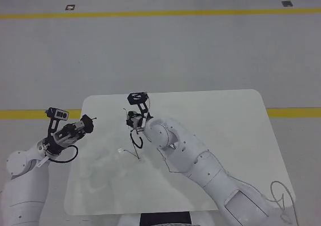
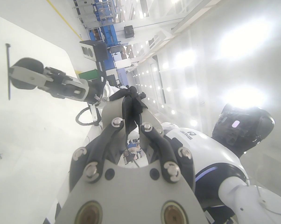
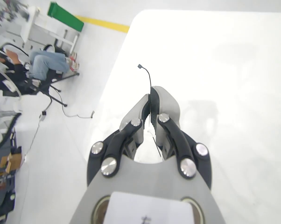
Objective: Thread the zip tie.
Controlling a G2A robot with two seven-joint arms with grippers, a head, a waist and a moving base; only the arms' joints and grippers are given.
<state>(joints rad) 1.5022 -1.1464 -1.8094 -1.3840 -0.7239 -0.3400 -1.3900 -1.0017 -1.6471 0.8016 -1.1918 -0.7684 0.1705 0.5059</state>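
Observation:
A thin black zip tie [image 3: 149,75] is clamped between my right gripper [image 3: 152,94] fingers, its small square head poking out past the tips and its tail running back between the fingers. In the left wrist view the same zip tie [image 2: 8,57] stands crosswise in the right gripper [image 2: 13,75]. In the top view the right gripper [image 1: 133,120] is over the table's far left part. My left gripper [image 1: 87,123] hangs just off the table's left edge, pointing toward the right one; its fingers [image 2: 118,108] are pressed together, with dark bunched material at the tips.
The white table [image 1: 222,130] has rounded corners, and its left edge runs between the two grippers. A small pale scrap [image 1: 119,151] lies on the table near the right arm. Grey floor with yellow lines surrounds the table.

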